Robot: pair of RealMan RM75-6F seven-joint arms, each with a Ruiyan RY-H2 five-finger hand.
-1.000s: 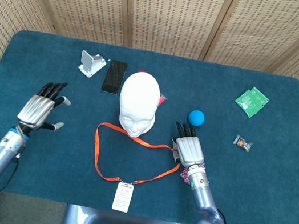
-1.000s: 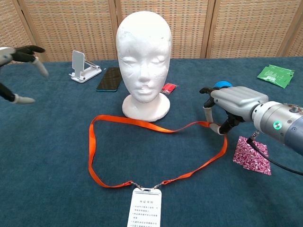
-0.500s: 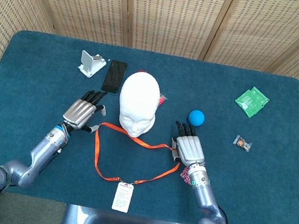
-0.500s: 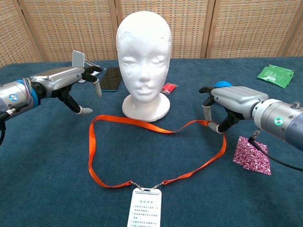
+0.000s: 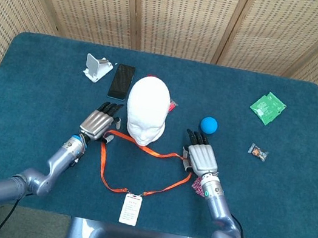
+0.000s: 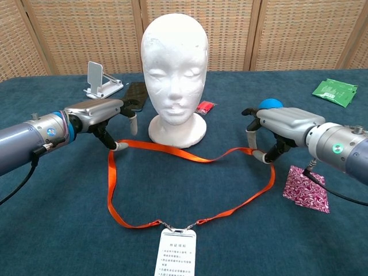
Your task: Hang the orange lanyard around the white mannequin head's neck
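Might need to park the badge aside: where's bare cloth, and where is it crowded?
Bare: between blue ball and green packet; far left, beyond the left hand. Crowded: around the mannequin head, with phone, lanyard, right hand.

Woven screens (image 5: 184,12) behind blue table (image 5: 293,198)

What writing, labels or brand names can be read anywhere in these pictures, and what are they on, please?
None can be read.
Badge card on the orange lanyard: several printed lines, too small and blurred.
Green packet: print too small.
Small snack wrapper: print too small.
Phone, mannequin head: no text visible.
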